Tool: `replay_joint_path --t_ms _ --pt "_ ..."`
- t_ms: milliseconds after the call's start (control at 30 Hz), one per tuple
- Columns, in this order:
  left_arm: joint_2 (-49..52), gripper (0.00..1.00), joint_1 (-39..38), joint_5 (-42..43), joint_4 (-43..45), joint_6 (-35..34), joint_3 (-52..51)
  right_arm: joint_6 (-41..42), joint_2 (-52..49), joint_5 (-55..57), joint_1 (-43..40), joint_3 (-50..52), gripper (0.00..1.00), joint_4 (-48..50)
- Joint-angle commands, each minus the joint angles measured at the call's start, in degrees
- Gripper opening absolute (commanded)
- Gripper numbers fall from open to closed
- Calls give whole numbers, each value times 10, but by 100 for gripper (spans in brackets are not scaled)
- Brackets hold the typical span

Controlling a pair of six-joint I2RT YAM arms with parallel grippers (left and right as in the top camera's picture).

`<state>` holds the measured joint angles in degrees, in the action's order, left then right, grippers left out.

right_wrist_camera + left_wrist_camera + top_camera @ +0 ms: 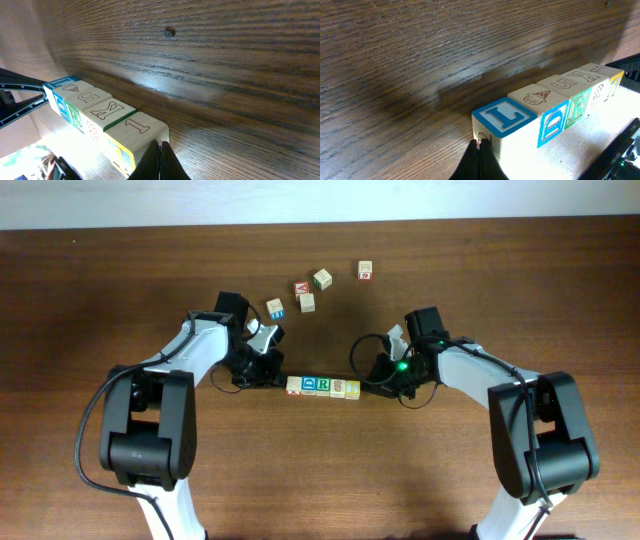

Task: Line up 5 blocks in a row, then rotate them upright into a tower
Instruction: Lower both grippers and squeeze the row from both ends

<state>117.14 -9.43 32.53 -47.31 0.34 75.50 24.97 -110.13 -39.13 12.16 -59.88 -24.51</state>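
Note:
Several pale wooden letter blocks [323, 387] lie in a straight row, touching side by side, at the table's middle. In the left wrist view the nearest block has a blue L [502, 117] on top. Beyond it come a blue D side [551, 125] and a green R side [576, 107]. My left gripper [479, 145] is shut, with its tips against the row's left end face. In the right wrist view the nearest block shows a "1" on top and a yellow side [137, 127]. My right gripper [160, 144] is shut too, with its tips against that end block. Neither gripper holds a block.
Loose cubes lie behind the row: one with blue marks [275, 308], a red-faced one [301, 287], a beige one [307, 302], another [322, 278] and one farther right [365, 270]. Both arms [200, 345] [480, 365] flank the row.

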Motion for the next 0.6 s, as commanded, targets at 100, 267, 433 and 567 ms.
replay_joint_path --t_ms 100,267,433,567 --pt "5 0 -9 18 2 -8 -5 -23 -8 -44 7 -3 4 10" --pt "5 0 -10 18 2 -8 -5 -23 -8 -51 7 -10 4 1" --pt "5 0 -10 18 2 -8 -5 -23 -4 -56 7 -12 4 -3" --pt "5 0 -10 18 2 -8 -5 -22 5 -58 7 -13 4 -3"
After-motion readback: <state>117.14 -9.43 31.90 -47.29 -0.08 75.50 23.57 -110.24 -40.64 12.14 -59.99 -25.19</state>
